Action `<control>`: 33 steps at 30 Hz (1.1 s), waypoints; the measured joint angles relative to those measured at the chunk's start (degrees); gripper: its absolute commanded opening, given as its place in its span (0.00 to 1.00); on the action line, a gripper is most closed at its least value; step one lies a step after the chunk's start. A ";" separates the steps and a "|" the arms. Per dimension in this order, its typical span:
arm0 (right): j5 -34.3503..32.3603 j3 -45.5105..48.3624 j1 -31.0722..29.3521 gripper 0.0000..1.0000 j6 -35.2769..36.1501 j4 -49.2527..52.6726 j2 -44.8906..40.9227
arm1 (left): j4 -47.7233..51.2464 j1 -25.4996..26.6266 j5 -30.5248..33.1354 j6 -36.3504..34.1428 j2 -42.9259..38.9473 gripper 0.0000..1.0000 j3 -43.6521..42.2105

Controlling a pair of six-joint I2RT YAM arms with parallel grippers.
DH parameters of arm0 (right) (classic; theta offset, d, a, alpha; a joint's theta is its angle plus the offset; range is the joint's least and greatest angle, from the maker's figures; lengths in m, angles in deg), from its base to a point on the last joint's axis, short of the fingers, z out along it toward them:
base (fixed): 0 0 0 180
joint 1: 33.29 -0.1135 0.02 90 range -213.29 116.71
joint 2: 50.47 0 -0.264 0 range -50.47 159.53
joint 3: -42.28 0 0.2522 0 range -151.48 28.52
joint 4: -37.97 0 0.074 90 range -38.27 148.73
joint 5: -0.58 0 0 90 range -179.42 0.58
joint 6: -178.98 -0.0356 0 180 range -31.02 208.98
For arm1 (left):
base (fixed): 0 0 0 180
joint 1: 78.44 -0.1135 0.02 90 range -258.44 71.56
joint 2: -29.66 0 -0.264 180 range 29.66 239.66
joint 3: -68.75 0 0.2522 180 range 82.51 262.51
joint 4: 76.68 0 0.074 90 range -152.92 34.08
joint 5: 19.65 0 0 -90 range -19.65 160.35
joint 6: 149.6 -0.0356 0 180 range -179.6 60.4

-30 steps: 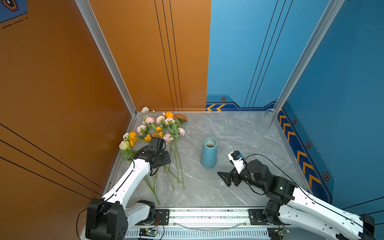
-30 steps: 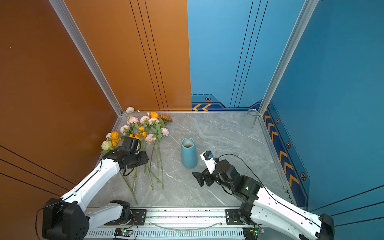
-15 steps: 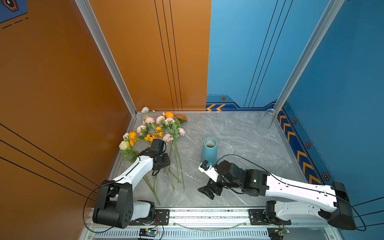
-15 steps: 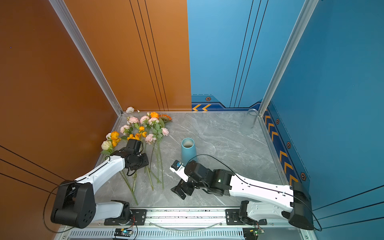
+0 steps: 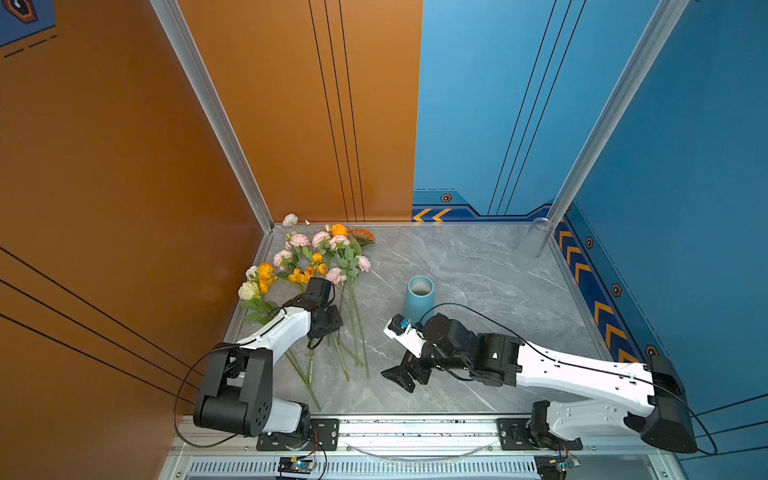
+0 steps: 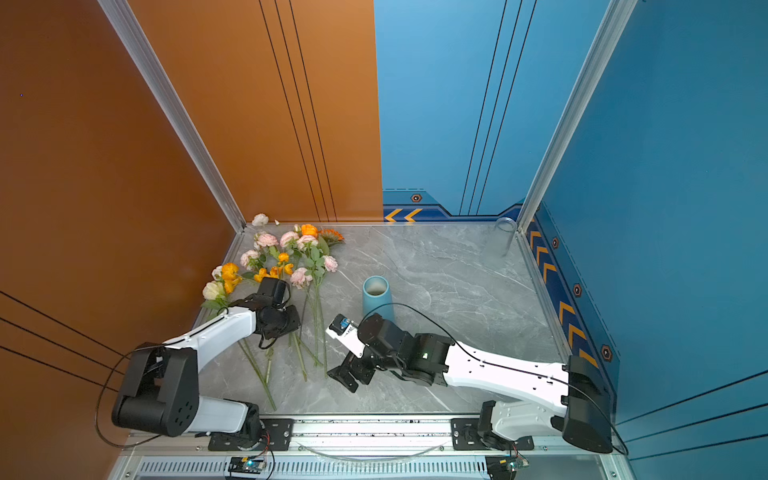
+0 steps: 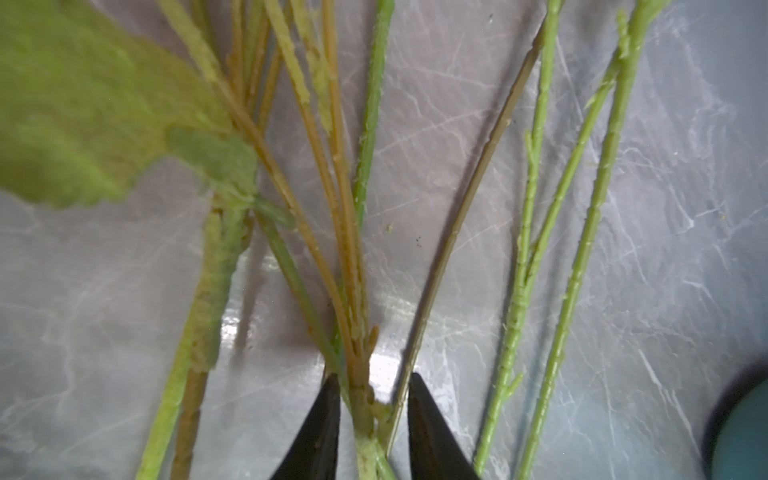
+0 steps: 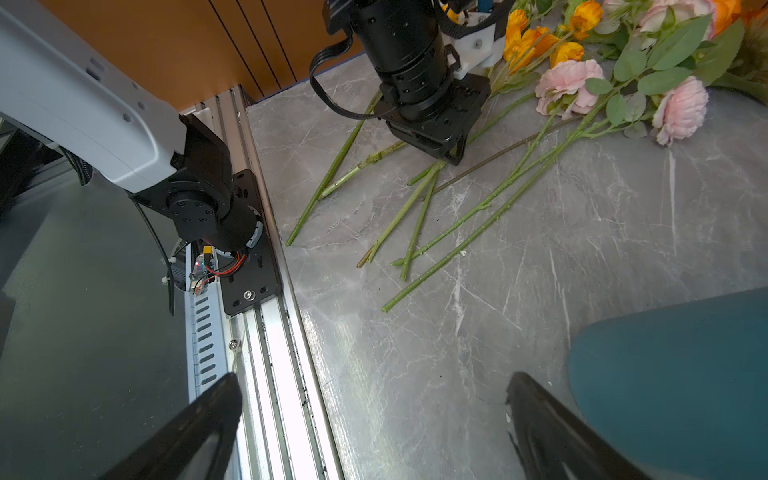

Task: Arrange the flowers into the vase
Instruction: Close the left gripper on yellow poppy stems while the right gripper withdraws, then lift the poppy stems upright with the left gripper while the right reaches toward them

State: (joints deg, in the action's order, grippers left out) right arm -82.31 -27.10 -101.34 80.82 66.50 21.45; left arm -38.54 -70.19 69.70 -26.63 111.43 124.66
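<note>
Finding: the flowers all lie on the tabletop at its left rear, blooms toward the orange wall and stems fanned toward the front rail. The vase stands upright near the centre, apart from them, with nothing in it. Change noted: the left gripper has lowered onto the stems, and its jaws have drawn in from a wider set. In the left wrist view they now flank one thick stem and a thin brownish one beside it. A sliver of gap shows on one side, so a firm clench cannot be confirmed. The right gripper has swung from the right of the vase across its front, and now hovers well above the table near the cut stem ends, jaws spread wide and holding nothing. Assessment: this is the pick of the first stem, with no placement yet made. The neighbouring stems overlap closely, so more than one may come up together.
</note>
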 measured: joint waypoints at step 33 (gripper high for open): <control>12.26 -9.86 12.55 1.00 11.47 2.99 0.57 | 10.12 -8.83 -25.97 -8.20 -25.16 0.00 8.35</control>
State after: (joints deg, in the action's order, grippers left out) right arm -70.04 -36.96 -88.79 92.30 69.49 22.02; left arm -28.42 -79.02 43.74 -34.82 86.28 133.01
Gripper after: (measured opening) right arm 0.998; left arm 0.089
